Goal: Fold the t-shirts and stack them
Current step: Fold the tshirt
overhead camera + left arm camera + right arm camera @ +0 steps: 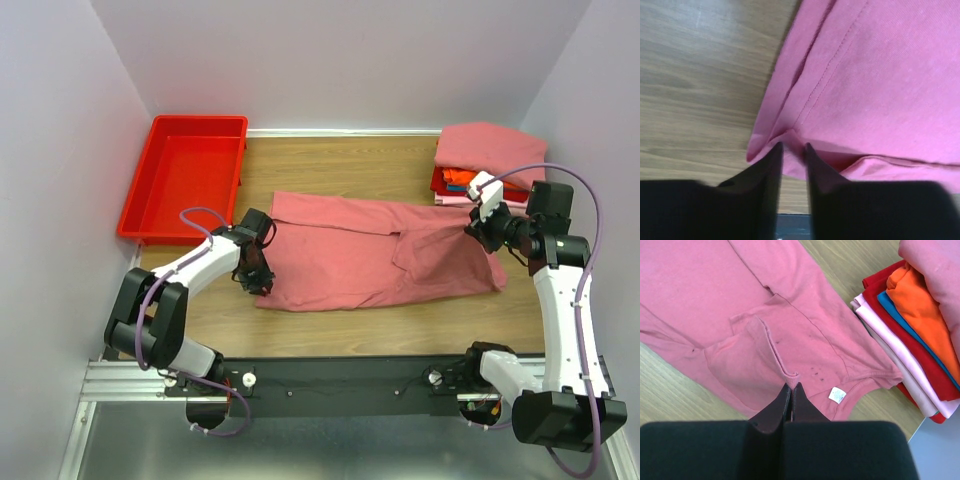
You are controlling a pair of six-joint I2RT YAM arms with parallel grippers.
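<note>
The large salmon-pink t-shirt (370,250) lies spread across the middle of the table, partly folded along its length. My left gripper (258,282) is at its near-left corner; in the left wrist view its jaws (792,146) stand narrowly apart, pinching the raised hem corner (790,136). My right gripper (478,228) is at the shirt's right end, shut (791,385) on a raised fold of the fabric. The white neck tag (837,395) lies just right of it. A stack of folded t-shirts (490,160) sits at the back right, pink on top.
The red plastic bin (190,185) stands at the back left. The stack (920,315) shows orange, blue, red and pale pink layers close to my right gripper. Bare wood (340,160) lies behind the shirt and along the front edge. Walls close three sides.
</note>
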